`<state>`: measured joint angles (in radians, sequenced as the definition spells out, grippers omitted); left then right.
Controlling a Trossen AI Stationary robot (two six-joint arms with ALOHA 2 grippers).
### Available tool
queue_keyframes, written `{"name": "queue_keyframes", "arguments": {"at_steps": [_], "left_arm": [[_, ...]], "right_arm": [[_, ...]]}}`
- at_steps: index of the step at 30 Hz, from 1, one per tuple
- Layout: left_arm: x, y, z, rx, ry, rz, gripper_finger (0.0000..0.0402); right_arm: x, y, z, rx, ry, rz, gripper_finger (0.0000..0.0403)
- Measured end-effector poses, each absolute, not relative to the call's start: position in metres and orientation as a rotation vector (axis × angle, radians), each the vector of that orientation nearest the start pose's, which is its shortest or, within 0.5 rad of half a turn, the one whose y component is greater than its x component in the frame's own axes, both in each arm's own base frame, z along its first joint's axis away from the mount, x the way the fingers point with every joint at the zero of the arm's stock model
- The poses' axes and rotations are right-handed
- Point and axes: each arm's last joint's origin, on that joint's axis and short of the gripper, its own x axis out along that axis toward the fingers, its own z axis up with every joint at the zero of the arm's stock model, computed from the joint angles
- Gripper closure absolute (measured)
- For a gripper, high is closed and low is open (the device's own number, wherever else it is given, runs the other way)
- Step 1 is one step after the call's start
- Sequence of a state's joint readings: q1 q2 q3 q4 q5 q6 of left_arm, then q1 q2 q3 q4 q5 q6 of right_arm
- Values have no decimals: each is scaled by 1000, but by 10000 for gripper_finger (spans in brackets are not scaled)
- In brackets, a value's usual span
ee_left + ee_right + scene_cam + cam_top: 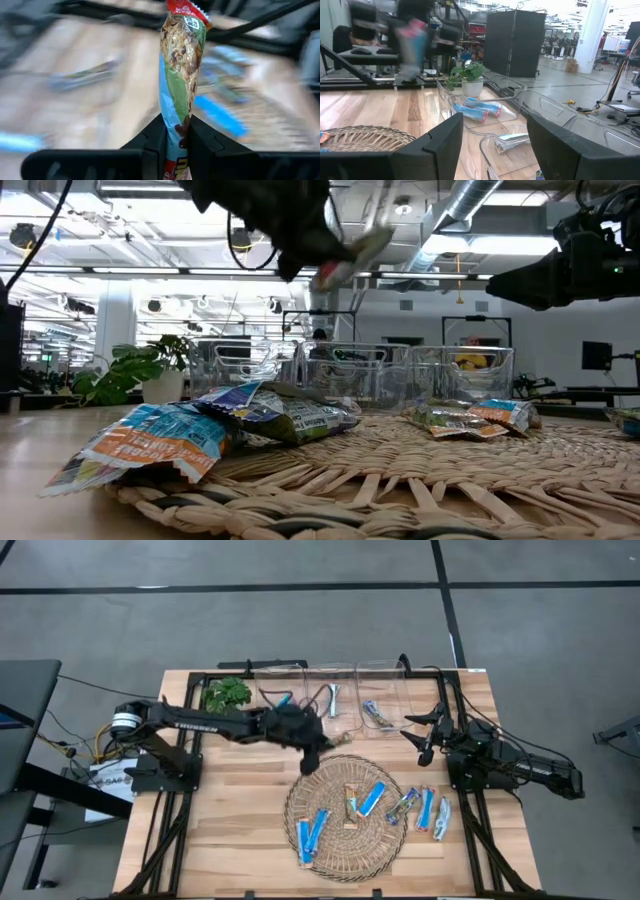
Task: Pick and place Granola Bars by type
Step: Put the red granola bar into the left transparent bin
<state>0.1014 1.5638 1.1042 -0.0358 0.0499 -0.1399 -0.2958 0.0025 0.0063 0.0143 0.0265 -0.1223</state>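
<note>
My left gripper hangs over the far edge of the round wicker mat, shut on a red, green and tan granola bar. In the low view it shows high up with the blurred bar. Blue bars and a multicoloured one lie flat on the mat; three more lie on the wood to its right. My right gripper waits open near the right-hand bin, touching nothing. My left gripper pinches the multicoloured bar between its two fingers near one end. The bar runs on straight out past the fingertips, along the fingers. It is lifted clear of the mat and the table.
Three clear bins stand in a row at the far edge: the left one holds bright blue bars, the middle one pale silver ones, the right one a darker bar. A potted plant stands left of them. Black frame rails run along both table sides.
</note>
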Motion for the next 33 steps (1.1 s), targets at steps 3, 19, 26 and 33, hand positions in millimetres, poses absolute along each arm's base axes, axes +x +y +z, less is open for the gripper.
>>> {"name": "queue_keyframes", "arguments": {"at_steps": [3, 19, 26, 33], "left_arm": [[342, 58, 262, -125, 541, 216, 351], [277, 117, 257, -73, 941, 646, 351], [273, 117, 256, -77, 982, 644, 351], [272, 118, 256, -123, 961, 710, 349]], "right_arm": [[93, -29, 167, -123, 2, -323, 188], [93, -29, 167, -123, 2, -323, 188], [93, -29, 167, -124, 2, -323, 188], [93, -29, 167, -123, 2, -323, 188]]}}
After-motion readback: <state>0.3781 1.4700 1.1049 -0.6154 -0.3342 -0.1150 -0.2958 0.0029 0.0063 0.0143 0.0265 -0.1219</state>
